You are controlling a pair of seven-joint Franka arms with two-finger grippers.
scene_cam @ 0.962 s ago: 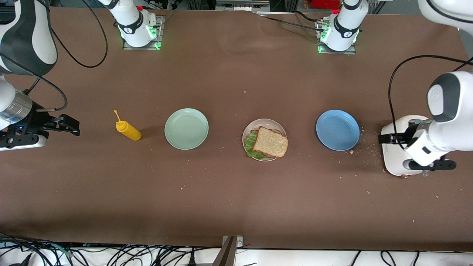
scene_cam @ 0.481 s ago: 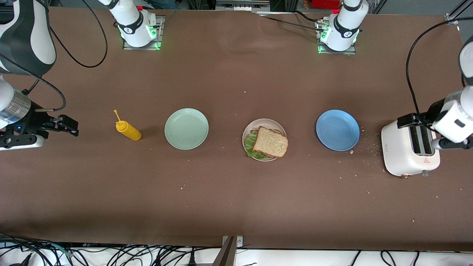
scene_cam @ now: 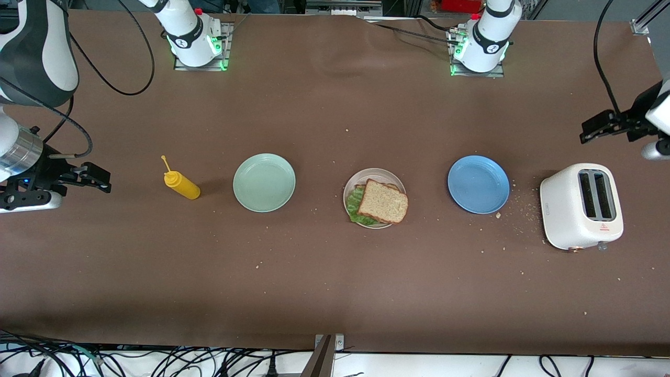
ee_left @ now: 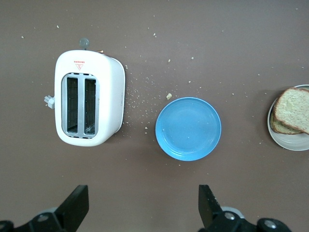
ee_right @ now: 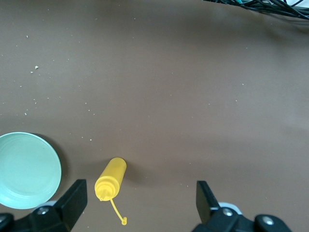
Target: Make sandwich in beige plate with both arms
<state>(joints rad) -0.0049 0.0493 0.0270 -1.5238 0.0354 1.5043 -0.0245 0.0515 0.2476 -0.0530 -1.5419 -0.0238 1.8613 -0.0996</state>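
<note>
The sandwich, a brown bread slice on top with green lettuce sticking out under it, lies on the beige plate at the table's middle. Both also show at the edge of the left wrist view, the sandwich on the plate. My left gripper is open and empty, high over the table by the toaster at the left arm's end; its jaws stand wide apart. My right gripper is open and empty, over the right arm's end near the yellow bottle; it waits.
A blue plate lies between the sandwich and the toaster, also in the left wrist view beside the toaster. A mint-green plate and the standing yellow squeeze bottle are toward the right arm's end. Crumbs are scattered round the toaster.
My left arm has risen from over the toaster and drawn back toward the table's edge at its end, uncovering the toaster. The right arm has barely moved.
</note>
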